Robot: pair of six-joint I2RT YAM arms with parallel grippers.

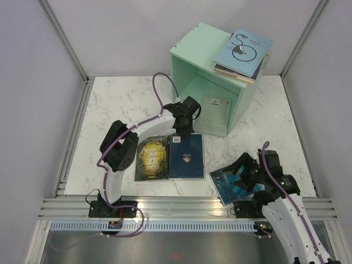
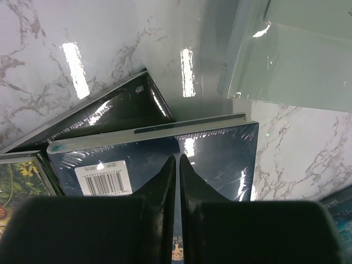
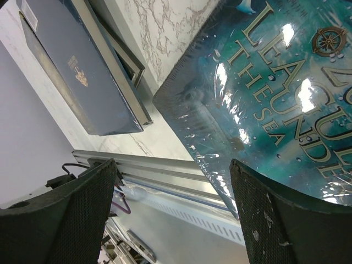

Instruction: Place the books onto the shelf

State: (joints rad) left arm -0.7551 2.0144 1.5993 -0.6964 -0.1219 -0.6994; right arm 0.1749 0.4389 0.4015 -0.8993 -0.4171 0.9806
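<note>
Navy book [image 1: 186,155] lies on another dark book near shelf [image 1: 212,82]; left gripper [image 2: 177,160], fingers pressed together, empty, sits over it, probably to shove it, while right gripper [image 3: 173,165], fingers spread, faces teal book [image 3: 264,99] at table's near edge, ready to pinch.

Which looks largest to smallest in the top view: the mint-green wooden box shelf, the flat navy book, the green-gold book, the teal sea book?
1. Mint-green wooden box shelf, clearly largest.
2. Navy book and green-gold book: alike, not ranked.
3. Teal sea book shows least, but the right arm covers part, so unsure.
</note>
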